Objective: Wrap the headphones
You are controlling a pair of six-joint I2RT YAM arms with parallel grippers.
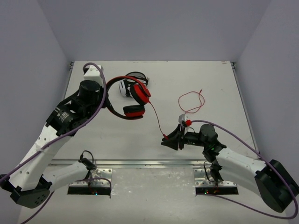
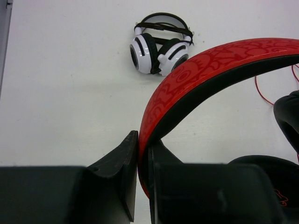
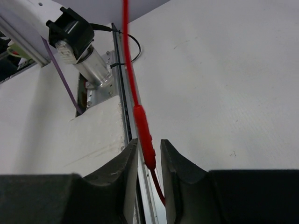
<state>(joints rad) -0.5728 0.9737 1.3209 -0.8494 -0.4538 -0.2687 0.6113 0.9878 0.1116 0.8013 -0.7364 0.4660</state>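
Your left gripper (image 2: 142, 142) is clamped shut on the headband (image 2: 201, 65) of the headphones (image 1: 134, 111), one finger on each face of the band. That anchors them just on the near side of the white headphones (image 2: 148, 52), and from above the two sets overlap. Held by the band, the ear cups point away from your arm, probably so the frame stays exposed for winding. The cups are held up clear of the table (image 1: 210, 79).

Your right gripper (image 3: 148, 142) sits well apart from the white headphones, toward the near right. Its fingers are drawn in to a narrow slot with the thick sleeve of the cable (image 1: 157, 119) between them. The cable runs straight and tight from the ear cup to that slot, but it is merely cradled, not yet gripped. The tension keeps the cable off the table and ready to lay around the headphones. Beyond the right gripper the rest of the cable lies slack in a loop, so the wrapping has yet to begin.
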